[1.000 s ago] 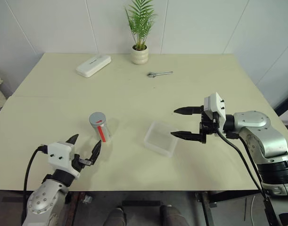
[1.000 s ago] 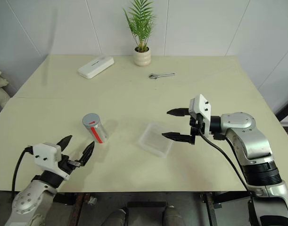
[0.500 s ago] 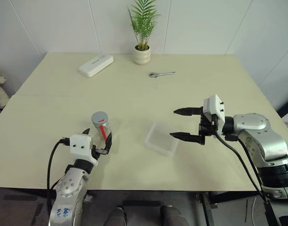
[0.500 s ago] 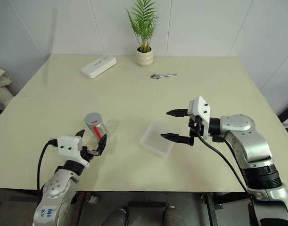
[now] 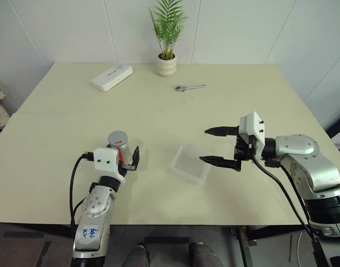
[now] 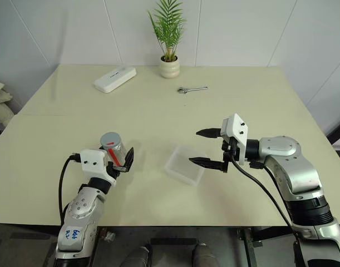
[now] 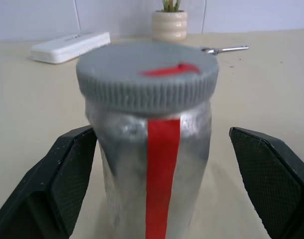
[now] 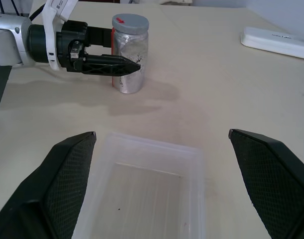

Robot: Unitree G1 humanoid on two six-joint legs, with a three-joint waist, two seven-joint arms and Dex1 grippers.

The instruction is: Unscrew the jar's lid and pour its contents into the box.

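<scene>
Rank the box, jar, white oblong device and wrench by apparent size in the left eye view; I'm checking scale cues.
1. The white oblong device and the box look about alike; the device lies farther off, so I won't split them.
2. The jar, partly hidden by the left gripper.
3. The wrench, smallest.

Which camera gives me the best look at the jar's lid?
The left wrist view: the lid sits close and centred, its ribbed gray edge and red mark clear, screwed onto the jar. The right wrist view shows it from farther off, above the box. Both eye views show it as a small gray disc.
</scene>
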